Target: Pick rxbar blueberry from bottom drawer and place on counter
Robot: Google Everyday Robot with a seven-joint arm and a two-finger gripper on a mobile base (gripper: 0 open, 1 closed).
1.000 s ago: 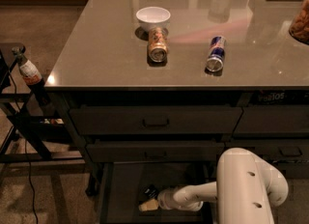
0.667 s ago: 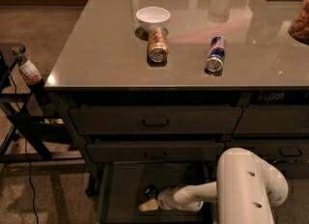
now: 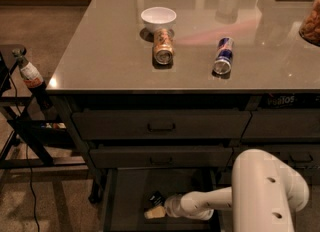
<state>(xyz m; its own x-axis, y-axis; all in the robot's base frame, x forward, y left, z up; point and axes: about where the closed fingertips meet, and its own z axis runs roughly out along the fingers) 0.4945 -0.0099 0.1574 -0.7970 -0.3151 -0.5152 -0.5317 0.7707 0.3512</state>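
Nearest, down in the open bottom drawer [image 3: 127, 196]: gripper [image 3: 154, 212], reaching in from 3 o'clock on a white arm [image 3: 265, 191]. Cannot tell whether wide or narrow. Just at 12 o'clock of the gripper tip, close against it: rxbar blueberry [image 3: 156, 198], lying on the drawer floor; touching or not, cannot tell. Farther up, on the counter [image 3: 100, 71]: brown can [image 3: 163, 47] and blue-silver can [image 3: 223, 56] on their sides, white bowl [image 3: 158, 18] at 12 o'clock of the brown can.

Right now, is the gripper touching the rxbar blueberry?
Cannot tell. Camera view: the gripper is in the bottom drawer beside the rxbar blueberry; contact is unclear.
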